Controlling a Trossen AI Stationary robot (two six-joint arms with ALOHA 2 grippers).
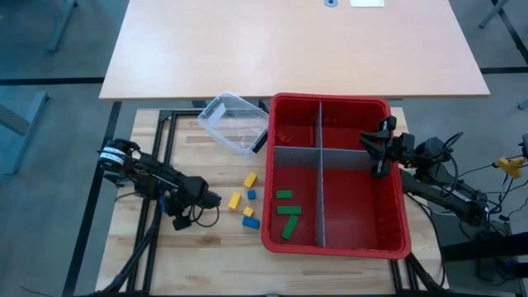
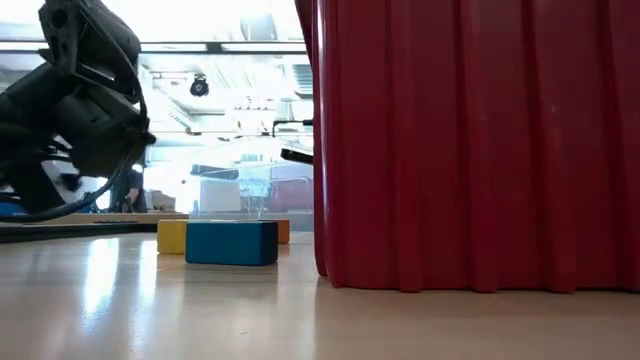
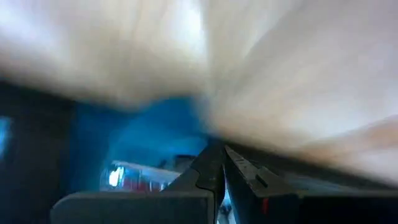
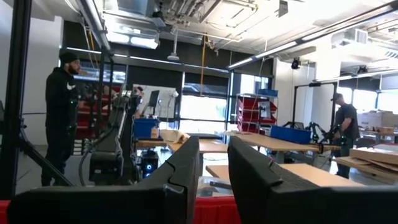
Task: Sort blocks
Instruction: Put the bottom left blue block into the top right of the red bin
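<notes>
High view: red bin (image 1: pixel 396 177) sits right of centre on the wooden counter (image 1: pixel 206 264), split by grey dividers (image 1: pixel 320 177) into 4 compartments. 3 green blocks (image 1: pixel 287 216) lie in the lower-left compartment. A small red block (image 1: pixel 283 136) rests in the upper-left compartment, hard to make out against the red floor.

Loose blocks on the counter, just left of the bin: yellow block (image 1: pixel 250 179) uppermost, small blue cube (image 1: pixel 252 195) below it, yellow block (image 1: pixel 234 200) to its left, then another yellow one (image 1: pixel 247 212) touching a blue bar (image 1: pixel 251 222) lowest.

Clear plastic tub (image 1: pixel 234 122) lies tilted at the bin's upper-left corner.

Left pincer (image 1: pixel 216 199) is low over the counter, just left of the loose blocks; fingers together, holding nothing.

Right pincer (image 1: pixel 365 151) is over the bin's right half, at the horizontal divider. In the right wrist view its fingers (image 4: pixel 186 165) stand slightly apart with nothing between them.

Low view: the blue bar (image 2: pixel 231 242) in front, the bin wall (image 2: pixel 480 150) filling the right.
</notes>
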